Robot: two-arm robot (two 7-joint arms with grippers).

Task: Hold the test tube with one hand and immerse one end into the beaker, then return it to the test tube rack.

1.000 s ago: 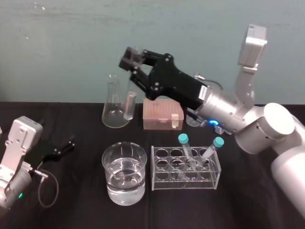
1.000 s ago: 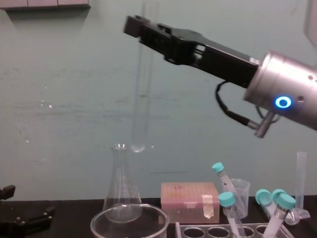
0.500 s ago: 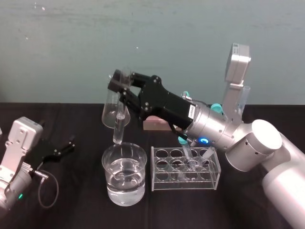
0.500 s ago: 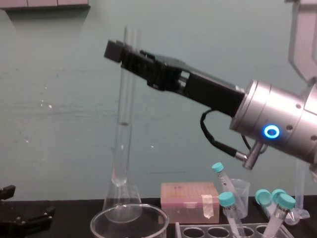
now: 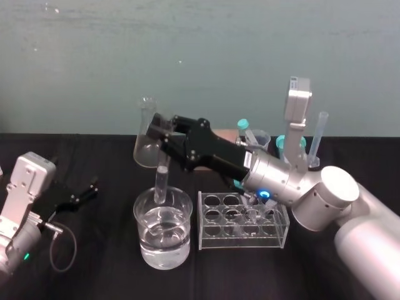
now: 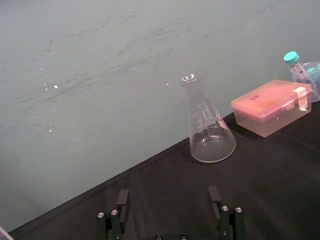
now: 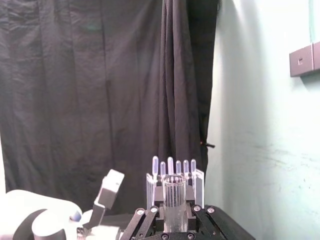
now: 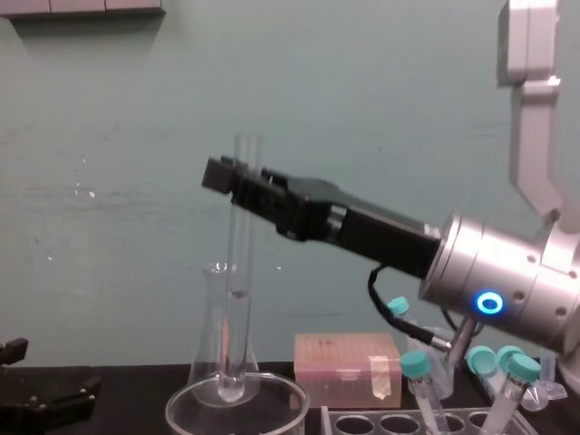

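**Tube's rounded end hangs in the beaker's mouth**

Closest to me, at the near left of the black table [image 5: 106,269], the left gripper [image 5: 94,187] lies parked. Its two fingers are spread wide with nothing between them.

Front and centre stands the beaker [image 5: 143,219], part full of clear water. Just beside it, on the robot's right, is the test tube rack [image 5: 244,241], with teal-capped tubes [image 8: 415,364] leaning in its holes.

Over the beaker, the right gripper [image 5: 160,132] reaches in from the right on its long black link, and a blue ring light glows on the silver joint behind it. Its fingers are pinched on the upper part of the test tube [image 5: 161,181], whose open top pokes up above them. The tube hangs nearly upright with its rounded end down inside the beaker's rim. The water sits lower in the glass, and I cannot tell whether the tube touches it.

Farther back, a conical flask [image 5: 146,134] stands near the wall, with a pink box [image 8: 347,367] to its right. Behind them all is the pale green wall [image 5: 200,56].
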